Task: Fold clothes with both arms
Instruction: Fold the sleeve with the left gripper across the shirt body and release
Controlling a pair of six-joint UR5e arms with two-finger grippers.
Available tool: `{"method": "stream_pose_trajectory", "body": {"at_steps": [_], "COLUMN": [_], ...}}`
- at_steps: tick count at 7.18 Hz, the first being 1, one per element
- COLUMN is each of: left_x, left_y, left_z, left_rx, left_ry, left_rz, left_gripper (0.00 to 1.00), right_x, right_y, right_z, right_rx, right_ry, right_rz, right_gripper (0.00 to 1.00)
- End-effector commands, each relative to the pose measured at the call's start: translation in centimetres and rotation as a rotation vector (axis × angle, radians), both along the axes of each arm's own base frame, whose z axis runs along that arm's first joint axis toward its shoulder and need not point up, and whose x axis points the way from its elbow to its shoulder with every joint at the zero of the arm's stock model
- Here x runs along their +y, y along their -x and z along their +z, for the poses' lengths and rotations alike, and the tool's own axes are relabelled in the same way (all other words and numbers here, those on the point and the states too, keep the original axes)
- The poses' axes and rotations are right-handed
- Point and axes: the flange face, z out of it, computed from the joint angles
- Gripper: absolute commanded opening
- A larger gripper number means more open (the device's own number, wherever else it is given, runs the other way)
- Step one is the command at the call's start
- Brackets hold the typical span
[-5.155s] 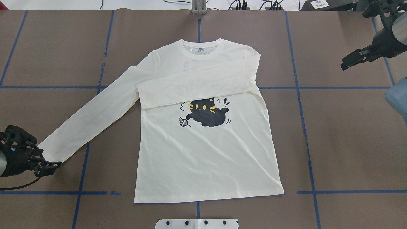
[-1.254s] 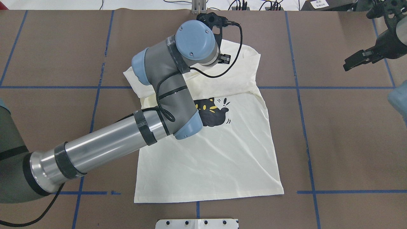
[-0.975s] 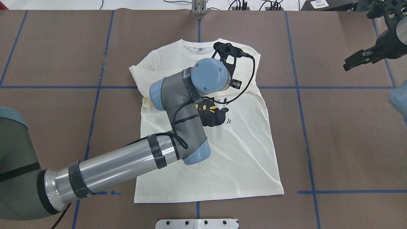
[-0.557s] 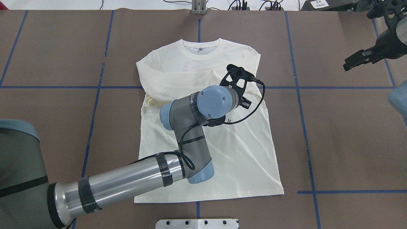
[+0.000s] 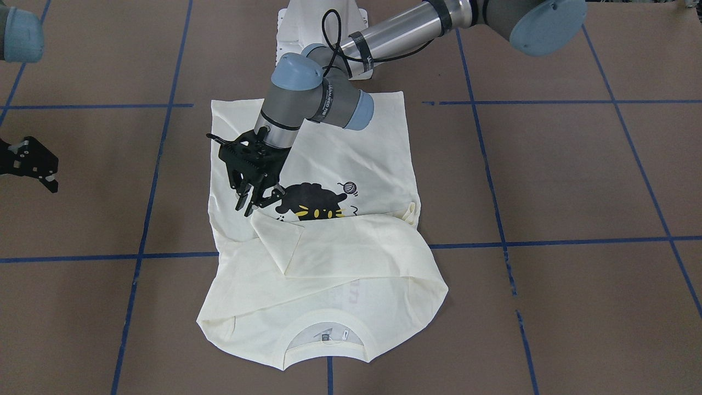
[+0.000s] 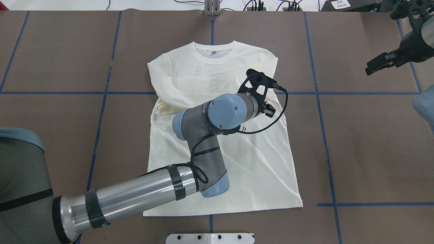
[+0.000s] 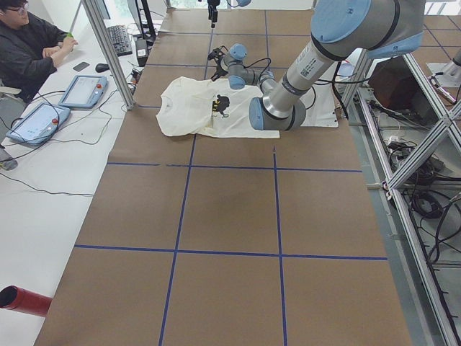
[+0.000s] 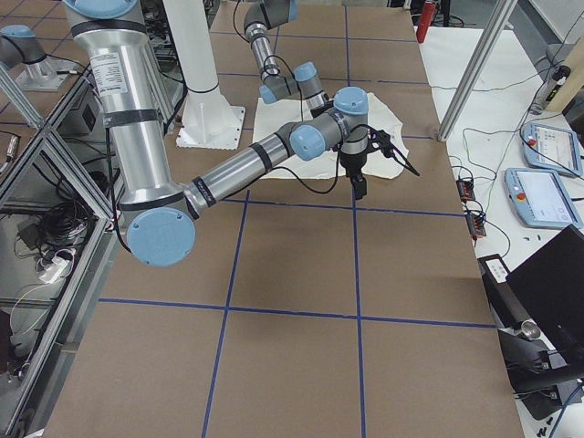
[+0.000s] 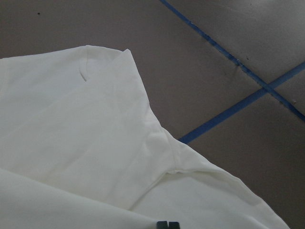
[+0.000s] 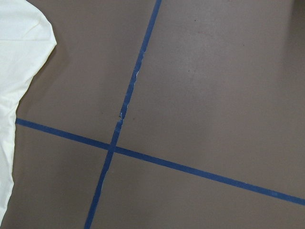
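The cream long-sleeved shirt point(image 6: 237, 169) lies face up on the brown table, collar point(image 5: 326, 337) away from the robot. Both sleeves are folded across the chest; the left sleeve point(image 5: 351, 247) lies on top and ends just beside the black cat print point(image 5: 310, 203). My left arm point(image 6: 135, 196) reaches over the shirt. Its gripper point(image 5: 256, 207) points down at that sleeve's cuff and is just starting to let it go; the left wrist view shows the fingertips point(image 9: 167, 224) together over cloth. My right gripper point(image 6: 369, 67) hangs open over bare table at the far right, apart from the shirt.
Blue tape lines point(image 6: 318, 101) grid the table. The white pedestal plate point(image 6: 210, 238) sits at the near edge. A person point(image 7: 29, 43) sits at a desk with tablets point(image 7: 79, 90) beyond the far side. A metal frame point(image 8: 465, 64) stands at the corners.
My left arm has carried the left sleeve from the table's left across the chest, then drawn it back and down toward the cat print. The right gripper stays in place.
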Motion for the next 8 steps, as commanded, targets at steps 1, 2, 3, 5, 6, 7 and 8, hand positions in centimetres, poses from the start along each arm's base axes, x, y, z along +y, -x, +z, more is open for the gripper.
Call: {"method": "stream_pose_trajectory", "body": {"at_steps": [1, 2, 3, 5, 6, 7, 8], "left_x": [-3.3, -7.3, -9.1, -10.1, -9.9, -10.6, -11.7], "left_y": [3.4, 8.0, 12.8, 21.7, 26.9, 31.4, 35.6], "left_z": [-0.6, 1.1, 3.9, 8.6, 12.3, 16.2, 19.3], "left_rx": [0.042, -0.01, -0.06, -0.28, -0.323, -0.364, -0.376], "left_ry": [0.083, 0.164, 0.162, 0.058, 0.018, -0.016, -0.037], "left_rz": [-0.005, 0.09, 0.103, 0.102, 0.092, 0.13, 0.168], "left_gripper": [1.0, 1.0, 1.0, 1.0, 1.0, 1.0, 1.0], "right_x": [-0.4, -1.3, -2.4, -2.4, -2.9, -3.4, -3.2], "right_y": [1.2, 2.9, 5.1, 13.4, 17.7, 21.8, 26.4], "right_z": [-1.2, -3.0, -4.5, -9.8, -12.6, -15.3, -17.1], "right_rx": [-0.011, -0.021, -0.016, -0.009, -0.016, -0.017, 0.014], "right_ry": [-0.035, -0.06, -0.084, -0.109, -0.095, -0.082, -0.084], "right_rz": [-0.016, -0.033, -0.046, -0.006, 0.039, 0.081, 0.124], "right_gripper": [1.0, 1.0, 1.0, 1.0, 1.0, 1.0, 1.0]}}
